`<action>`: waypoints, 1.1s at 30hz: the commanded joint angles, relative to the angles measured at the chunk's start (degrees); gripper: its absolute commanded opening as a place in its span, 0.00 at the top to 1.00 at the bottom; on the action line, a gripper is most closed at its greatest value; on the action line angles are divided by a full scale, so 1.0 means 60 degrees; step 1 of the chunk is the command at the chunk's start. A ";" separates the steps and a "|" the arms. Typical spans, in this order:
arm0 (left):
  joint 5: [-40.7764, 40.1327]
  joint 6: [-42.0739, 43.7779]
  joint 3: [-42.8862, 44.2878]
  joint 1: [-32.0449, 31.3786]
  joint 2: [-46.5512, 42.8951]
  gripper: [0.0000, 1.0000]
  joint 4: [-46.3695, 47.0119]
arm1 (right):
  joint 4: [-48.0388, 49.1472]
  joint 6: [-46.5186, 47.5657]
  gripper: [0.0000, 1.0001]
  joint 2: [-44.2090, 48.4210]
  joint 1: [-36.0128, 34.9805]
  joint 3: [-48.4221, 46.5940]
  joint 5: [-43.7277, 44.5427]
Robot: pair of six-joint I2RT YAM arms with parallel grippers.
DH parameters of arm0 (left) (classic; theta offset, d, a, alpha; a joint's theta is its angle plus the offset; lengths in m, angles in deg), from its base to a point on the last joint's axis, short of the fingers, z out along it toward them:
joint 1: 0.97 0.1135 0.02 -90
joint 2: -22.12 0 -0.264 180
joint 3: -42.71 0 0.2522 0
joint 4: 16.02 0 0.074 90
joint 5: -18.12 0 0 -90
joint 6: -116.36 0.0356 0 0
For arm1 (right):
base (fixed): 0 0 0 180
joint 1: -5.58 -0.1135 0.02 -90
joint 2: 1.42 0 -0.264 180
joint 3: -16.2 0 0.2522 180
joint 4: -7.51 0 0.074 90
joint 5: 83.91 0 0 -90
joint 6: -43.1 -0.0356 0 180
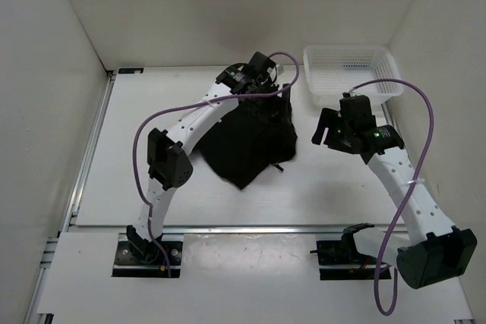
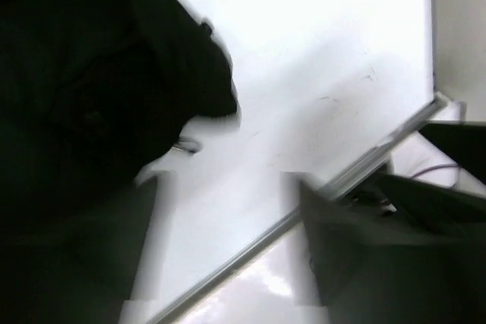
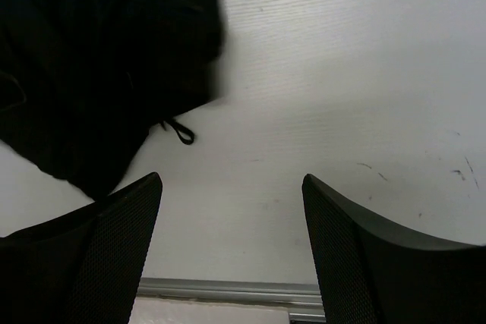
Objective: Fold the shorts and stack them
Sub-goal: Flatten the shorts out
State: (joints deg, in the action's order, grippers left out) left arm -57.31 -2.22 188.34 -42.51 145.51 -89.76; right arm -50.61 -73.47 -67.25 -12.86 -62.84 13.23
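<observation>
Toward the middle of the table [image 1: 152, 111], somewhat nearer its far edge, the shorts [image 1: 250, 142] lie in one black heap, long axis running roughly from far edge to near edge. The left gripper [image 2: 228, 187] hangs over the heap's far end, jaws apart with bare table showing between them. The right gripper [image 3: 231, 184] waits just off the heap's right side, jaws wide and empty. I judge the left arm the nearer. I count one pair of shorts, one white basket [image 1: 315, 73] in the far right corner, and two grippers.

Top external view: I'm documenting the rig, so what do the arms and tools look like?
The left arm and right arm have white perforated links and black joints, each trailing a purple cable. The right tool has dotted black fingers; a green light glows behind it.
</observation>
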 commanded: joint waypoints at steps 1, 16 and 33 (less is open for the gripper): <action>0.0458 -0.0071 0.0815 0.0433 -0.1038 0.00 -0.0315 | 0.0113 -0.0055 0.20 0.0569 0.0288 0.0637 0.0275; -0.2120 0.0617 -0.7280 0.2157 -0.6468 0.00 0.1178 | 0.1194 0.0033 0.18 0.1068 -0.1240 0.2353 -0.1790; -0.0729 -0.1082 -1.0922 0.6059 -0.4396 0.00 0.2599 | 0.1695 0.0224 0.19 -0.5522 -0.7005 -0.0678 0.1330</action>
State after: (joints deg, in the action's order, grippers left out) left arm -62.69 -7.61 119.23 -6.53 116.66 -77.00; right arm -41.84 -72.55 -98.89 -53.86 -63.91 18.00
